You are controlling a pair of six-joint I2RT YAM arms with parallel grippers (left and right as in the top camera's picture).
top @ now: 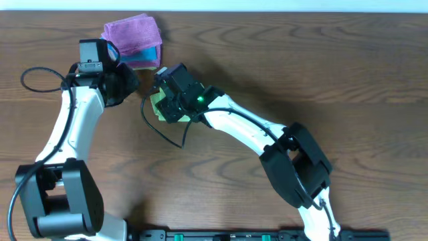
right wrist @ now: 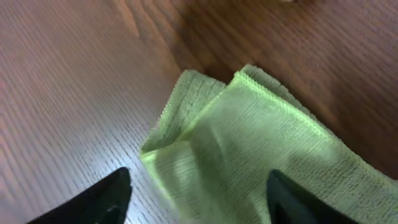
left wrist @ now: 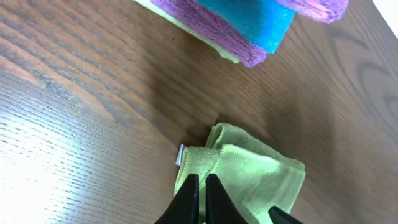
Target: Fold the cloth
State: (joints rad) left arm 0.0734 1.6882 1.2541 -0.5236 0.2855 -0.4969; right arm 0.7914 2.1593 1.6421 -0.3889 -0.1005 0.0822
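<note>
A small green cloth (top: 159, 111) lies folded on the wooden table, mostly hidden under my right gripper in the overhead view. It shows plainly in the left wrist view (left wrist: 255, 174) and the right wrist view (right wrist: 261, 137). My right gripper (right wrist: 199, 196) is open, with one finger beside the cloth and the other just above it. My left gripper (left wrist: 199, 196) is shut, its tips over the cloth's left edge near a white tag (left wrist: 181, 155). I see no cloth lifted in it.
A stack of folded cloths (top: 132, 37), purple on top of blue, sits at the back left of the table (top: 301, 73), just behind both grippers. It also shows in the left wrist view (left wrist: 249, 25). A black cable (top: 157, 130) loops beside the green cloth.
</note>
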